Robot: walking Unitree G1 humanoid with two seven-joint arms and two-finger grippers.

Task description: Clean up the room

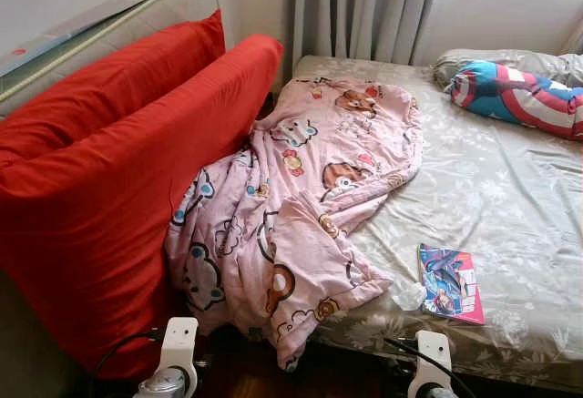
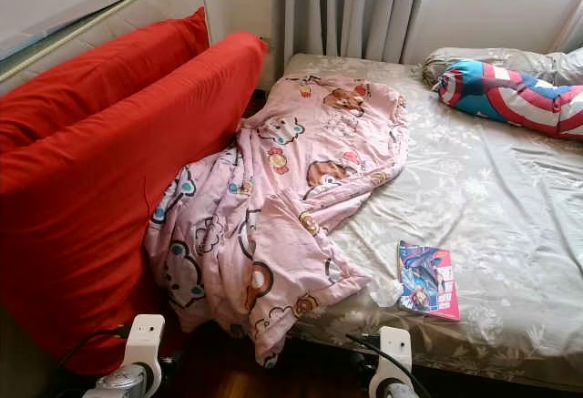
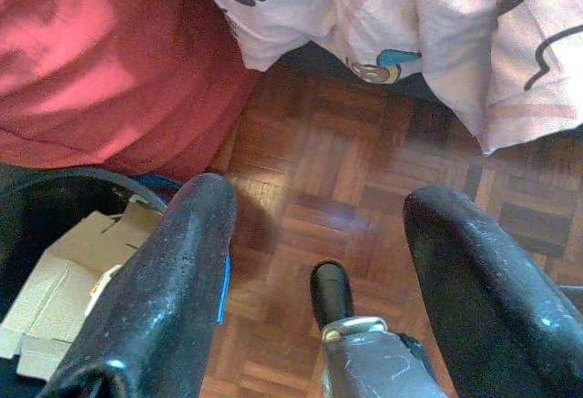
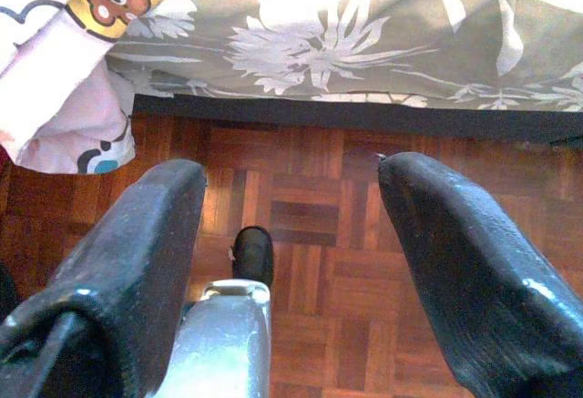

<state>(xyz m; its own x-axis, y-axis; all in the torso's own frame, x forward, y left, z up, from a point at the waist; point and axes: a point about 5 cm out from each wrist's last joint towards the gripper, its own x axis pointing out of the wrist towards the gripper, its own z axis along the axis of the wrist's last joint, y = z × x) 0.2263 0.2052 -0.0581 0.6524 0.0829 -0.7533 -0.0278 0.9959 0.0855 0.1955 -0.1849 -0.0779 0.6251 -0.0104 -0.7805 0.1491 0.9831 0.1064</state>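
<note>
Pink blanket (image 1: 301, 207) droops off the bed (image 1: 510, 198) beyond both grippers — left gripper (image 3: 314, 234), right gripper (image 4: 291, 207) — fingers wide, empty.

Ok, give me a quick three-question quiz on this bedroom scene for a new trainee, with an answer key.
1. True or false: the pink cartoon blanket hangs over the bed's edge toward the parquet floor.
2. What lies on the floral bedsheet near the front edge? A) a magazine B) a shoe C) a cup
3. Fill in: the left gripper and right gripper both hang low over the floor with fingers ____.

Key: 1 true; 2 A, the magazine; 3 open.
</note>
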